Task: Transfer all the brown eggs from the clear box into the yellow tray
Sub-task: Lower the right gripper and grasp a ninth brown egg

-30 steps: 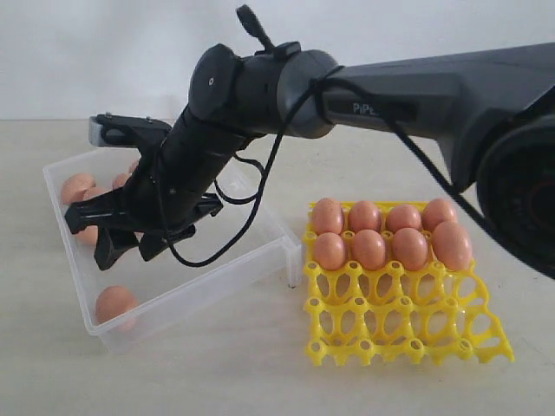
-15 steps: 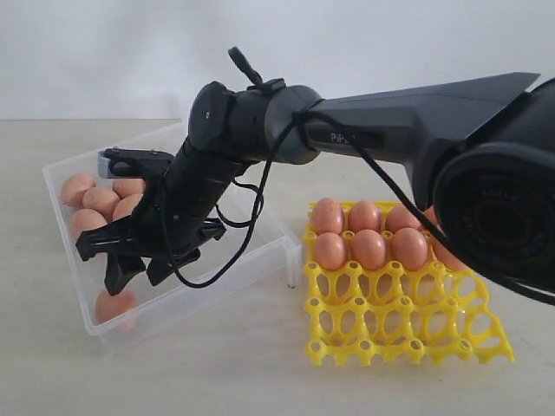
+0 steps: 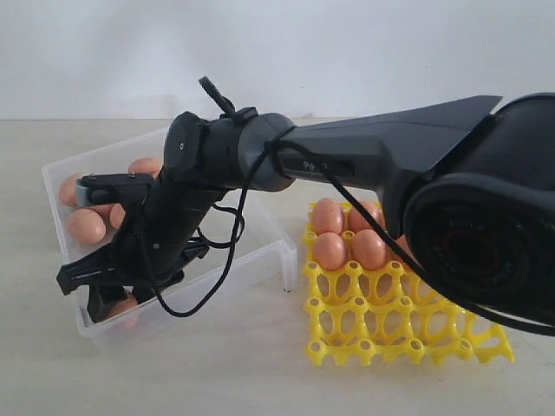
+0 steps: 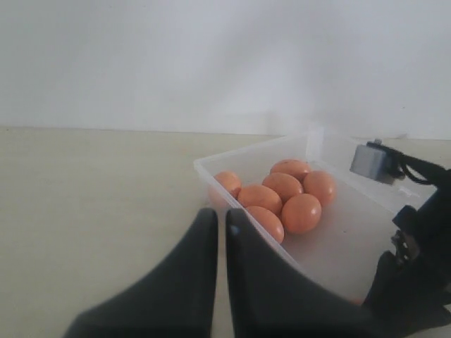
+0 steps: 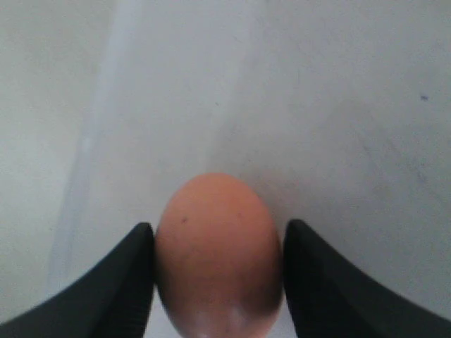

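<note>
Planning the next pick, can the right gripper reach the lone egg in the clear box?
Likely yes: the right gripper stands open with its jaws either side of that egg, nothing between, the other eggs well apart.

Brown eggs (image 4: pixel 301 213): uniform pinkish-brown; the one between the fingers of the right gripper (image 5: pixel 218 227) shows one faint dark speck. Clear box (image 3: pixel 260 264): translucent, colourless plastic. Yellow tray (image 3: pixel 414 348): bright yellow, open lattice pattern. Right gripper and left gripper (image 4: pixel 217 215): plain black. Arm (image 3: pixel 390 156): dark grey, black cable. Table (image 3: pixel 217 373): pale beige. Wall (image 3: pixel 347 52): white.
</note>
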`<control>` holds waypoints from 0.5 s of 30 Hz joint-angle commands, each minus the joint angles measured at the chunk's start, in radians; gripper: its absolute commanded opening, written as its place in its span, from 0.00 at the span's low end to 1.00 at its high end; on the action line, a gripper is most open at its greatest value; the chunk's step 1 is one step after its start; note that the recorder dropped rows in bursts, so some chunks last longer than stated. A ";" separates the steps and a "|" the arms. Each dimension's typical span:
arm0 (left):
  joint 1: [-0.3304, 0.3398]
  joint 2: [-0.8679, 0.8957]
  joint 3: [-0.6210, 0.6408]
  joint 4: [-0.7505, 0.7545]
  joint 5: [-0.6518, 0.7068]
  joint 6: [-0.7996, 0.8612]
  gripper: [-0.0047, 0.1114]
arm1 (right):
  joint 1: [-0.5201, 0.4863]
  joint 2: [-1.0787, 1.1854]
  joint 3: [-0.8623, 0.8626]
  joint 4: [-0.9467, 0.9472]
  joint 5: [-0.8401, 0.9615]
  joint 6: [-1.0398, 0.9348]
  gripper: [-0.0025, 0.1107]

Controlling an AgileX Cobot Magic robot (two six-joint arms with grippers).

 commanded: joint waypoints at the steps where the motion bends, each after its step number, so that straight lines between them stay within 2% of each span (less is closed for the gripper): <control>1: 0.002 -0.003 0.003 0.001 0.000 -0.002 0.08 | 0.001 0.036 -0.004 -0.025 0.034 0.009 0.45; 4: 0.002 -0.003 0.003 0.001 0.000 -0.002 0.08 | 0.001 0.043 -0.004 -0.025 0.015 0.009 0.40; 9: 0.002 -0.003 0.003 0.001 0.000 -0.002 0.08 | 0.001 0.038 -0.004 -0.025 -0.032 0.012 0.02; 15: 0.002 -0.003 0.003 0.001 0.000 -0.002 0.08 | 0.001 0.000 -0.004 -0.027 -0.059 0.044 0.02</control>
